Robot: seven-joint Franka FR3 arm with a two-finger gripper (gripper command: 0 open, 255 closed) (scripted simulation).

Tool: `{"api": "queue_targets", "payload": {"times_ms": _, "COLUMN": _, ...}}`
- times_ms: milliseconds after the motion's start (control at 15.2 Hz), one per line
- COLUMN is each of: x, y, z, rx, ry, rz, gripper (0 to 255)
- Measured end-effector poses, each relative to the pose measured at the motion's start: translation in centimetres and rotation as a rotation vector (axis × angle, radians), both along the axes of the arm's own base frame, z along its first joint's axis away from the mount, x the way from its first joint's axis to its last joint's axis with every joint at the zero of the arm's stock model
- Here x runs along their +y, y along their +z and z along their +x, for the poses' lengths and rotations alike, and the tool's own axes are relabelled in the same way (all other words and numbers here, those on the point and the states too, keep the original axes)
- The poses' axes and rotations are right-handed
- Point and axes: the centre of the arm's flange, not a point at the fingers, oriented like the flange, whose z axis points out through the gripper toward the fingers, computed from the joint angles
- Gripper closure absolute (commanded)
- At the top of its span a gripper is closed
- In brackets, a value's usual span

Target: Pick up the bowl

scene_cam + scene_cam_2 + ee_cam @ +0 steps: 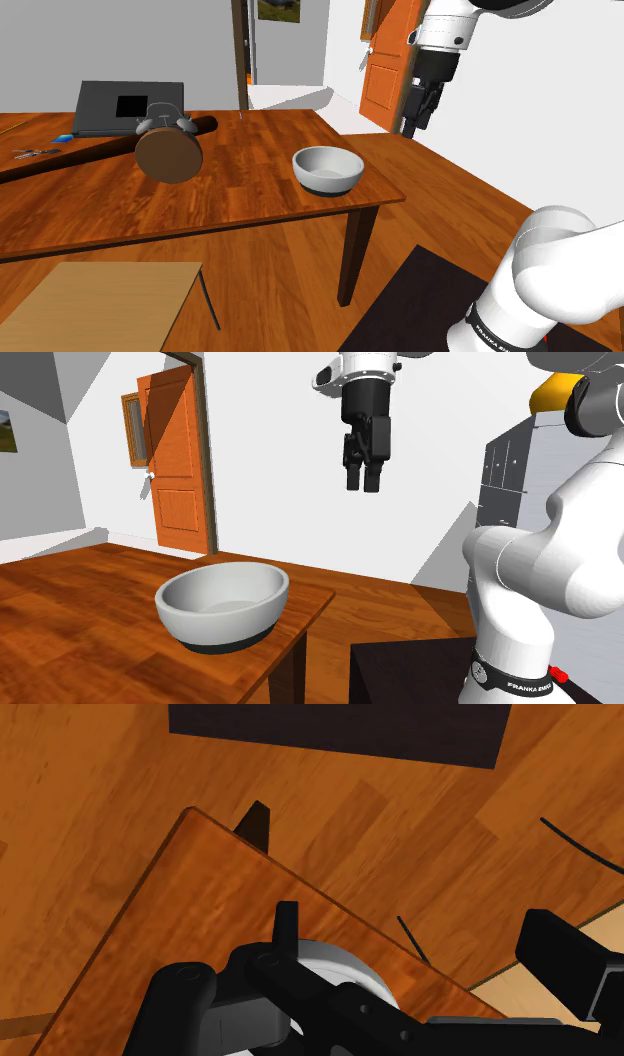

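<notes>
Grey-white round bowl with dark base (327, 169) sits untouched on brown wooden table (250, 185), near the corner at the shoulder view's right. All-black 2-finger gripper (418, 122) hangs high beyond it, fingers apart, empty. 0 steps done; approach, grasp and lift are left.

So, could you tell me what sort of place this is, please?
Probably a room in a house: wooden table with a bowl and alarm clock, an orange door, wood floor.

Open air above the bowl (327, 168) (clock (168, 148) well apart).
</notes>
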Motion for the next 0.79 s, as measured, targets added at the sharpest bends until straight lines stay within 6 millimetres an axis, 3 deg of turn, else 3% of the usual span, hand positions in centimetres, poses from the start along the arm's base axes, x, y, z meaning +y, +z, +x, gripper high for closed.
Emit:
{"api": "queue_targets", "payload": {"times_ms": 198, "x": -0.7, "y": -0.8, "z": 1.3, "rx": 0.000, "ry": -0.005, "rz": 0.005, "gripper": 0}}
{"api": "queue_targets", "payload": {"times_ms": 792, "x": -5.9, "y": -6.3, "z": 10.2, "rx": -0.001, "ry": -0.040, "rz": 0.044, "gripper": 0}}
